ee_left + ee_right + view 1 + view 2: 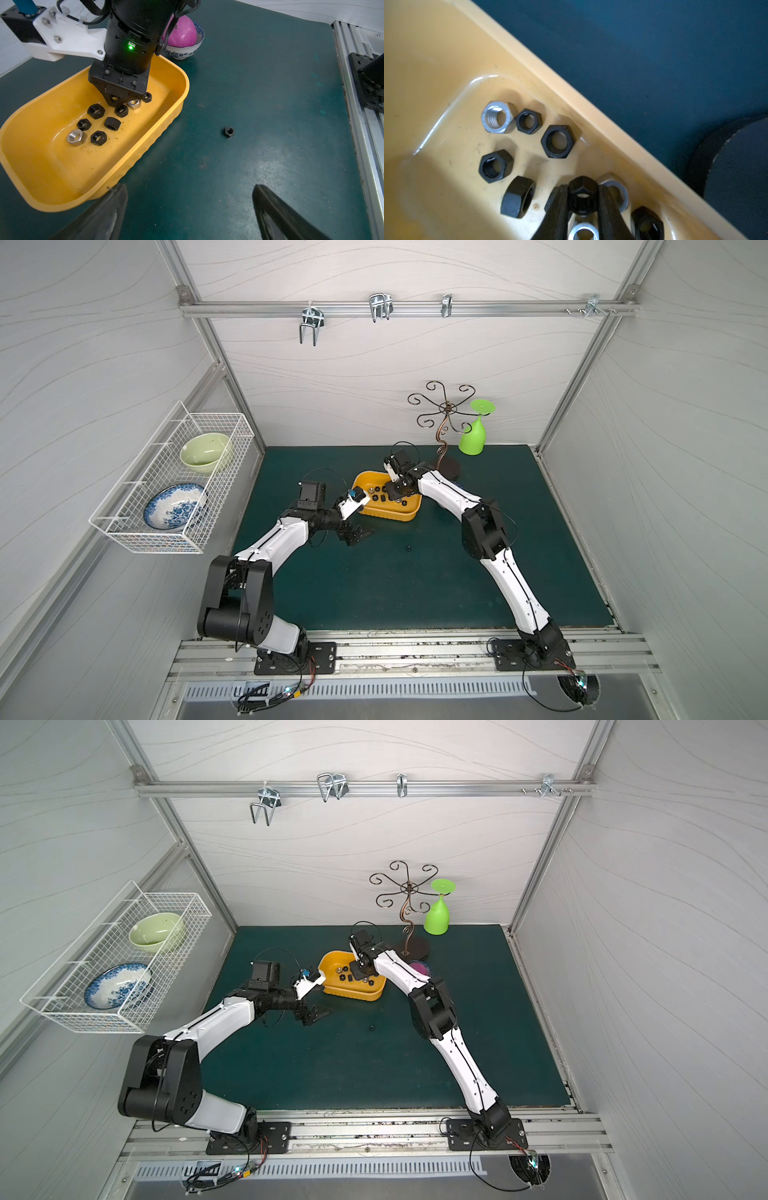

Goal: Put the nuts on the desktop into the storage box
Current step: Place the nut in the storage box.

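The yellow storage box [390,516] [353,996] stands on the dark green desktop [415,593], and several black and silver nuts [96,111] [497,117] lie on its floor. My right gripper [583,195] [392,489] reaches down inside the box, shut on a black nut [583,188] just above the others. One black nut [408,548] [371,1028] [228,132] lies alone on the desktop in front of the box. My left gripper [190,188] [359,535] is low by the box's near left corner, open and empty.
A small blue-patterned bowl with a pink ball [182,35] [419,968] stands to the right of the box. A scrolled metal stand [446,418] and a green goblet [473,439] are at the back. A white wire basket [166,489] hangs on the left wall. A metal rail [415,651] borders the front.
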